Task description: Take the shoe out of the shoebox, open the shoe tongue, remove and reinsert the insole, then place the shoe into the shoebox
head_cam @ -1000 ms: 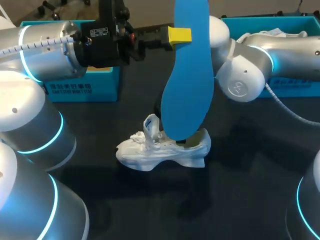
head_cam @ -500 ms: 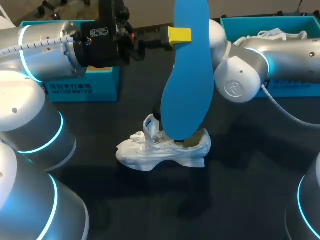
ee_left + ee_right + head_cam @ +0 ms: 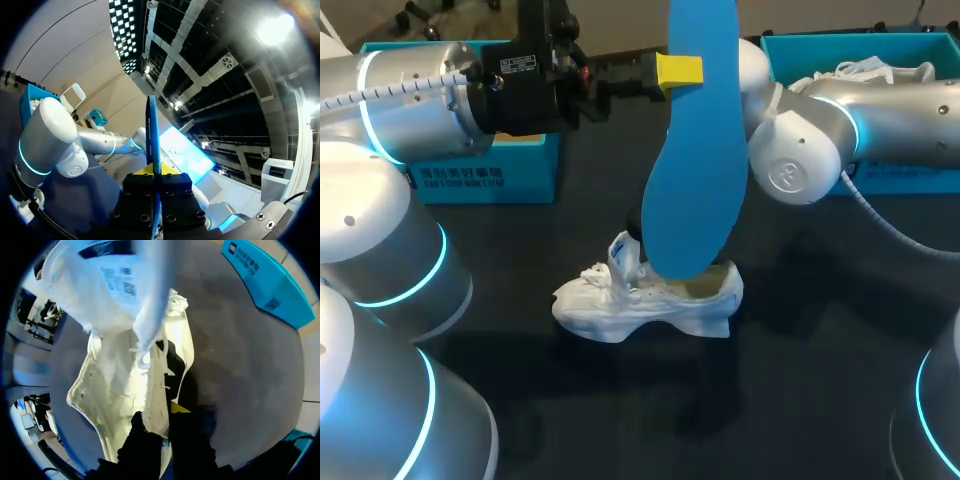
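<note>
A white shoe (image 3: 650,300) stands upright on the dark table, toe to the left, tongue raised. My left gripper (image 3: 678,70) is high above it, shut on a blue insole (image 3: 695,170) that hangs toe-down in front of the shoe's opening. In the left wrist view the insole (image 3: 152,125) stands edge-on between the shut fingers of the left gripper (image 3: 156,172). My right arm (image 3: 820,140) comes in behind the insole, which hides its gripper in the head view. In the right wrist view the right gripper (image 3: 162,422) is shut on the shoe's (image 3: 120,380) side wall at the collar.
A blue shoebox (image 3: 910,45) at the back right holds another white shoe (image 3: 870,68). A second blue box (image 3: 490,170) sits at the back left, partly behind my left arm; the right wrist view shows this blue box (image 3: 265,280) too. Dark tabletop lies in front of the shoe.
My right gripper has gone from open to shut on the shoe's collar edge, and its arm has shifted slightly left. The left arm and insole have not moved.
</note>
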`<state>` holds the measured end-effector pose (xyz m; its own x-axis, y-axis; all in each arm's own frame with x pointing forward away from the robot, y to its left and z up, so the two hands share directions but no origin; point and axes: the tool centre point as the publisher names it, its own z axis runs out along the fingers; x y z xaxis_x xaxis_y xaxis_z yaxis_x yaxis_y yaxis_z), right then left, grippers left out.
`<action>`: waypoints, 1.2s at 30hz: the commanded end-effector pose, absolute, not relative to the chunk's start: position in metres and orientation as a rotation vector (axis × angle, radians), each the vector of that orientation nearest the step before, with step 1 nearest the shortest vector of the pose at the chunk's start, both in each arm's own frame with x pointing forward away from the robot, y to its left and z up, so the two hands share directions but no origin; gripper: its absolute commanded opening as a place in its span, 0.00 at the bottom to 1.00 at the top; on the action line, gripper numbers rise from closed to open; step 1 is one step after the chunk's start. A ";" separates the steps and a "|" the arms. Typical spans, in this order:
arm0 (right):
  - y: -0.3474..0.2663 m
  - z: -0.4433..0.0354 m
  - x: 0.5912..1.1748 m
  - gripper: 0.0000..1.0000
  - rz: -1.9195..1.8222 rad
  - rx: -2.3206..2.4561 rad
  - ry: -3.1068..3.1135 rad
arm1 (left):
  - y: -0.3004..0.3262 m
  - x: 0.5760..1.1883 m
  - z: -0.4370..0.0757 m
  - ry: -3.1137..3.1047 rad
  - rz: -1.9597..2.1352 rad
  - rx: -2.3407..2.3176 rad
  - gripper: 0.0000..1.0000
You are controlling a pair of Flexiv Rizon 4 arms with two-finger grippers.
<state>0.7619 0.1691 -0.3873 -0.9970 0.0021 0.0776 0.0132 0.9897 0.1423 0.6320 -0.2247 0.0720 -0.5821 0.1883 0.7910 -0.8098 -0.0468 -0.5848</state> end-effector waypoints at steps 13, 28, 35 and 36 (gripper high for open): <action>0.153 -0.364 0.749 0.00 -0.313 -0.613 -2.784 | -0.225 0.631 0.071 -1.494 1.724 0.687 0.00; 0.144 -0.348 0.727 0.00 -0.534 -1.119 -2.740 | -0.225 0.631 0.071 -1.494 1.724 0.687 0.00; 0.144 -0.348 0.727 0.00 -0.534 -1.119 -2.740 | -0.225 0.631 0.071 -1.494 1.724 0.687 0.00; 0.144 -0.348 0.727 0.00 -0.534 -1.119 -2.740 | -0.225 0.631 0.071 -1.494 1.724 0.687 0.00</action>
<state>0.7293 0.1469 -0.3490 -0.7159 0.6510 0.2525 0.6981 0.6735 0.2431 0.6320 -0.2247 0.0720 -0.5822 0.1884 0.7909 -0.8098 -0.0468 -0.5849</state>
